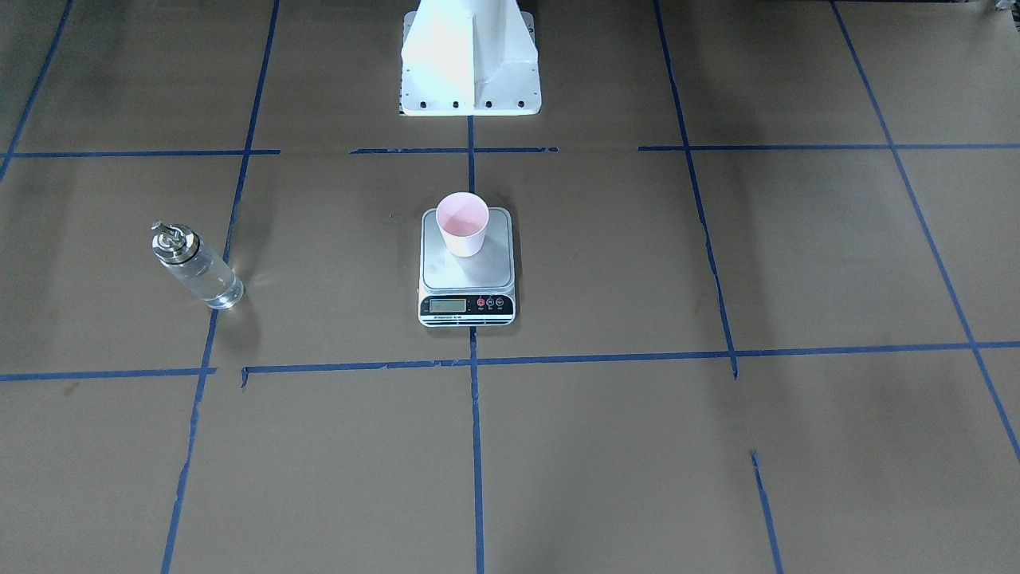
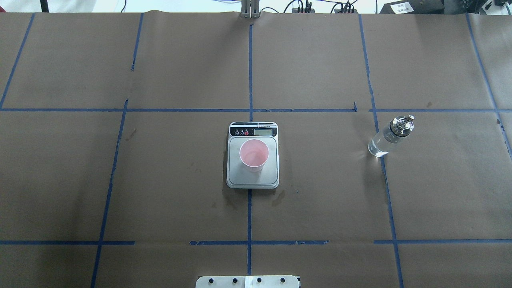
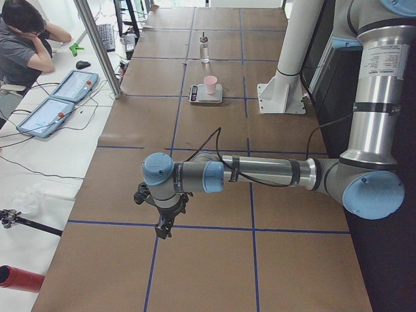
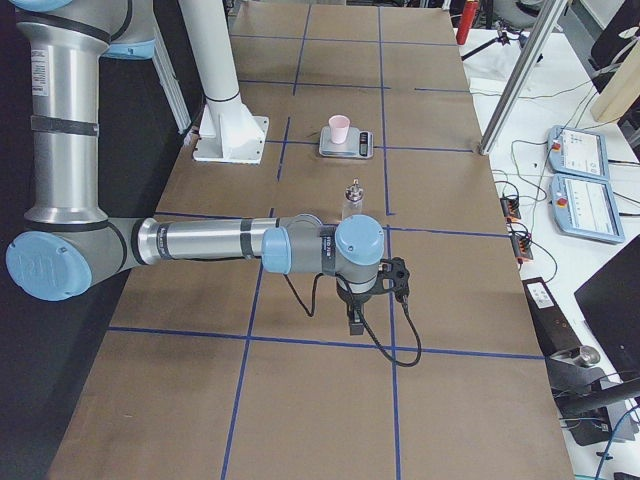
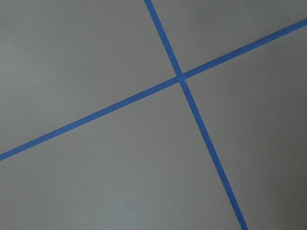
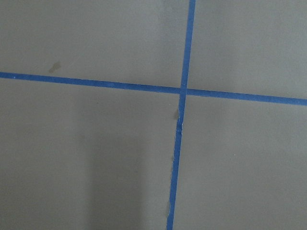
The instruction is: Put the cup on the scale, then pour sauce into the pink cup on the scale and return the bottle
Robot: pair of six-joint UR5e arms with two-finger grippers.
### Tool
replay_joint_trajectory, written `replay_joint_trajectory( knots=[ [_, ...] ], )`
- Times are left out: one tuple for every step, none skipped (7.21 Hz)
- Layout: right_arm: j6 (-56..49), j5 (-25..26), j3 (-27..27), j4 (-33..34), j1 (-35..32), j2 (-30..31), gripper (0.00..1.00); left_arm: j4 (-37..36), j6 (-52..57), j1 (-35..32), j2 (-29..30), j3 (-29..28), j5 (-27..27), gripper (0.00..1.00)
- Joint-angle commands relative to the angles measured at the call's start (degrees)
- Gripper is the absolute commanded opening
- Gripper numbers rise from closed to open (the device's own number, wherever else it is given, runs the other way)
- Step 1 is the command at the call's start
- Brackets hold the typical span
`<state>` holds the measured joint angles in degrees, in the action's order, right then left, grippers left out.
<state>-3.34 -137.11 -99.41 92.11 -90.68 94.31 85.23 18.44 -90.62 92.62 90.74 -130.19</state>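
Observation:
The pale pink cup stands upright on the silver platform of the scale at the table's middle, seen also in the overhead view. The clear glass bottle with its silver pourer cap stands upright on the table on my right side, apart from the scale, with clear sauce inside. My left gripper hangs over the table's left end, far from both. My right gripper hangs over the right end, near the bottle. The left gripper is open; I cannot tell whether the right one is open or shut.
Brown paper with blue tape lines covers the table. The white robot pedestal stands behind the scale. Both wrist views show only paper and tape crossings. An operator and tablets are beyond the long edge across from the pedestal.

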Motion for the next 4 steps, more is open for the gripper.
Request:
replay_joint_trajectory(
  knots=[
    [0.0, 0.0, 0.0, 0.0, 0.0, 0.1, 1.00, 0.1, -5.3, -0.3, -0.1, 1.3, -1.3, 1.00],
    [0.0, 0.0, -0.1, 0.0, 0.0, 0.1, 1.00, 0.8, -5.3, -0.4, -0.2, 1.7, -4.5, 1.00],
    [0.0, 0.0, -0.3, 0.0, 0.0, 0.1, 1.00, 3.4, -5.4, -0.4, -0.5, 1.3, -4.8, 1.00],
    [0.0, 0.0, -0.3, 0.0, 0.0, 0.1, 1.00, 3.6, -5.9, -0.4, -0.6, 1.1, -5.3, 1.00]
  ],
)
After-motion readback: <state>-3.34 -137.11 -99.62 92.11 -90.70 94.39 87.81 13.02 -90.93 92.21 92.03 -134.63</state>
